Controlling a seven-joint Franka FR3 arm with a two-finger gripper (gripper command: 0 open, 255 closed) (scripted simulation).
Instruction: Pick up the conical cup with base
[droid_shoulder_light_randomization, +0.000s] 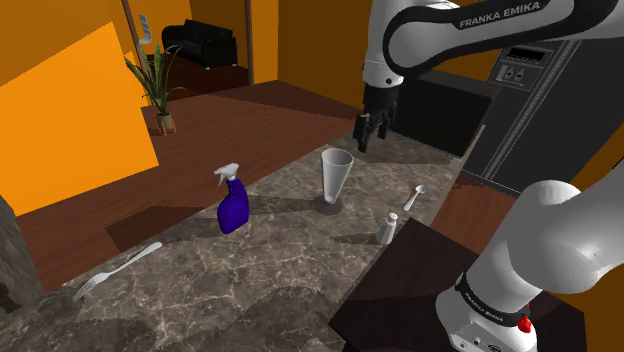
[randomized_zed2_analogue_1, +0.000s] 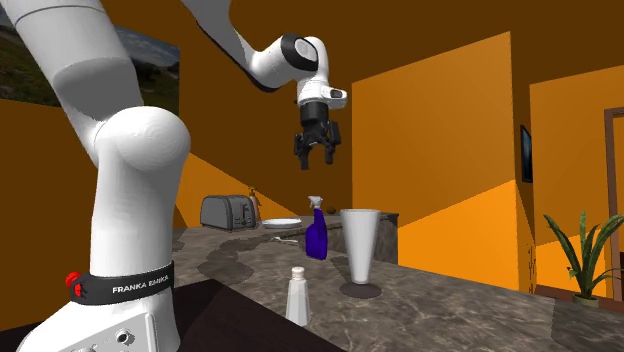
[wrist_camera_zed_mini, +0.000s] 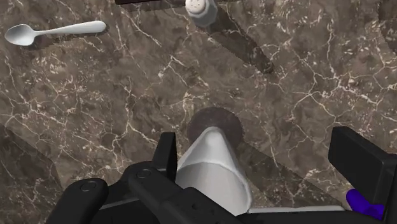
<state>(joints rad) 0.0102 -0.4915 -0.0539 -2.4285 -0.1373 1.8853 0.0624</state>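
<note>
The conical cup (droid_shoulder_light_randomization: 336, 176) is a pale, tall cone that widens upward and stands upright on a dark round base (droid_shoulder_light_randomization: 330, 207) on the marble counter. My black gripper (droid_shoulder_light_randomization: 370, 130) hangs open in the air above and slightly behind the cup, not touching it. In the second exterior view the gripper (randomized_zed2_analogue_1: 318, 150) is well above the cup (randomized_zed2_analogue_1: 359, 245), its fingers spread. From the wrist, the cup (wrist_camera_zed_mini: 213, 167) rises between the fingers, nearer to one finger (wrist_camera_zed_mini: 167, 153) than to the other (wrist_camera_zed_mini: 356, 159), and the gripper (wrist_camera_zed_mini: 257, 137) holds nothing.
A blue spray bottle (droid_shoulder_light_randomization: 232, 203) stands beside the cup. A white shaker (droid_shoulder_light_randomization: 387, 228) and a spoon (droid_shoulder_light_randomization: 415, 197) lie nearer the stand, a fork (droid_shoulder_light_randomization: 115, 270) far along the counter. A toaster (randomized_zed2_analogue_1: 229, 211) and a plate (randomized_zed2_analogue_1: 282, 223) sit behind.
</note>
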